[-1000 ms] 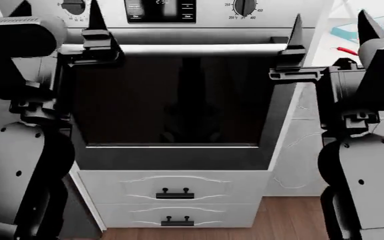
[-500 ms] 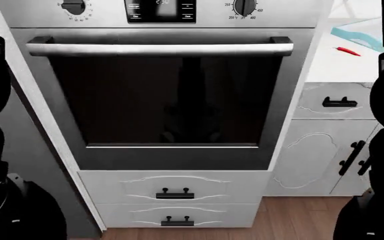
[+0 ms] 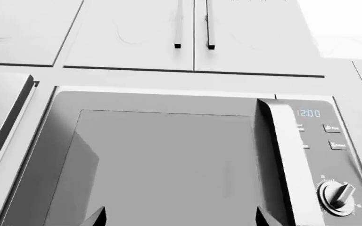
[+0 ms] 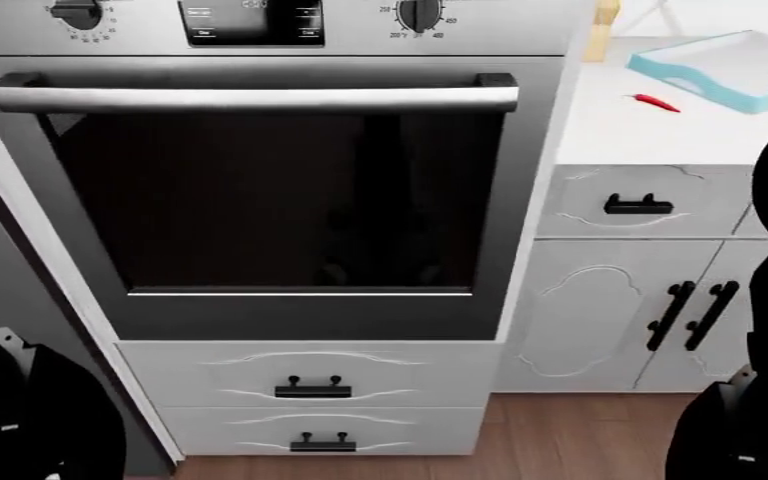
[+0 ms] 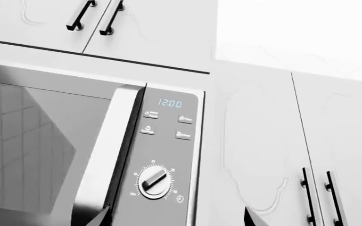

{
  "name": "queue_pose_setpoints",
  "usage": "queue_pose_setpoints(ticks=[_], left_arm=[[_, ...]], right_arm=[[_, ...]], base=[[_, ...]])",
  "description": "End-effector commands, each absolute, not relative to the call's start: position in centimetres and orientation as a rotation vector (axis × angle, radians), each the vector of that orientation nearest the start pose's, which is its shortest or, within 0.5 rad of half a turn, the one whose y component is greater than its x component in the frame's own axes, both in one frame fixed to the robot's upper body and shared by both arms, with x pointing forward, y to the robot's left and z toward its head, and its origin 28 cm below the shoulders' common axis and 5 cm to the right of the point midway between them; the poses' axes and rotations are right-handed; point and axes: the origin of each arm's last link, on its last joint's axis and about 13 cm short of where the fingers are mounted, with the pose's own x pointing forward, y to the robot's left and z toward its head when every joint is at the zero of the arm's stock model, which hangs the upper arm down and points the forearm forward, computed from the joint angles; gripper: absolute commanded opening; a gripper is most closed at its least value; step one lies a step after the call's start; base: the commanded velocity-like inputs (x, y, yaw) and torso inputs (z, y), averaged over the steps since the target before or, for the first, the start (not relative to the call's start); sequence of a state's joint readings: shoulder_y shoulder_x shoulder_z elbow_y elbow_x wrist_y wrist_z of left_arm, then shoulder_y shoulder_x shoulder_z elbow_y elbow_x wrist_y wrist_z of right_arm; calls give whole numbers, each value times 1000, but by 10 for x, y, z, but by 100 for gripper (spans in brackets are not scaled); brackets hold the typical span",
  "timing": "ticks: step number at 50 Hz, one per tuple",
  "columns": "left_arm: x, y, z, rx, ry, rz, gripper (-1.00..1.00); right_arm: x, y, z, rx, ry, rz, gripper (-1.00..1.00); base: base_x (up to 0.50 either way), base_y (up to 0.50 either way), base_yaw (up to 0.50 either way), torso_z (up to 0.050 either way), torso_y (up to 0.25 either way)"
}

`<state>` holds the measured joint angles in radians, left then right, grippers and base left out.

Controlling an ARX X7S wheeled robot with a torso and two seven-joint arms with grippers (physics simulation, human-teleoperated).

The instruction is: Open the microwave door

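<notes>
The microwave shows only in the wrist views; the head view does not reach it. In the left wrist view its door (image 3: 162, 165) is closed, with a grey glass pane. The vertical silver handle (image 3: 282, 160) stands beside the control panel (image 3: 332, 150). My left gripper (image 3: 181, 219) is open, its two tips wide apart in front of the door glass. In the right wrist view the handle (image 5: 109, 155), the panel with its 12:00 clock (image 5: 168, 103) and the knob (image 5: 154, 181) show. My right gripper (image 5: 176, 219) is open in front of the panel.
White cupboards with dark bar handles (image 3: 193, 23) hang above the microwave, and tall cupboard doors (image 5: 316, 193) stand beside it. Below is a built-in oven (image 4: 277, 190) over drawers (image 4: 304, 385). A counter (image 4: 624, 130) holds a teal board (image 4: 711, 60) and a red chili (image 4: 651, 102).
Both grippers stood raised before the oven a second ago and have since left the head view. The oven now sits further left in that view.
</notes>
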<state>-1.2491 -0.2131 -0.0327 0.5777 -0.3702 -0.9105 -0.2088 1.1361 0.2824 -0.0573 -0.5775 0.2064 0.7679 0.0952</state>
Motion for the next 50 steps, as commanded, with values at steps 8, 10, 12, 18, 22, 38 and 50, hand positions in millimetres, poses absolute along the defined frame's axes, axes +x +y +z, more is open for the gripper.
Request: queue_pose_setpoints(ticks=[8,10,12,18,22,38,50], left_arm=[[249,229,390,-43,-900,-3,100],[249,230,390,-43,-901,-3,100],[248,230,390,-43,-901,-3,100],[249,229,390,-44,-901,-4,100],[249,229,390,-44,-901,-4,100],[248,229,393,-44,-905,-6,100],[249,229,392,-44,-904,-6,100]], right_arm=[[256,-131,366,-138,-918,-27,100],[256,-130,367,-138,-918,-27,100],[255,-130,367,-138,-919,-27,100],[255,-130,367,-139,-918,-27,100],[255,-131,367,-138,-917,-27,100],[256,-130,366,-136,-913,-20,100],[257,-130,365,-141,-911,-26,100]], base=[[0,-500,0,0,0],[0,-500,0,0,0],[0,-500,0,0,0],[0,-500,0,0,0],[0,-500,0,0,0],[0,-207,0,0,0],[274,0,0,0,0]])
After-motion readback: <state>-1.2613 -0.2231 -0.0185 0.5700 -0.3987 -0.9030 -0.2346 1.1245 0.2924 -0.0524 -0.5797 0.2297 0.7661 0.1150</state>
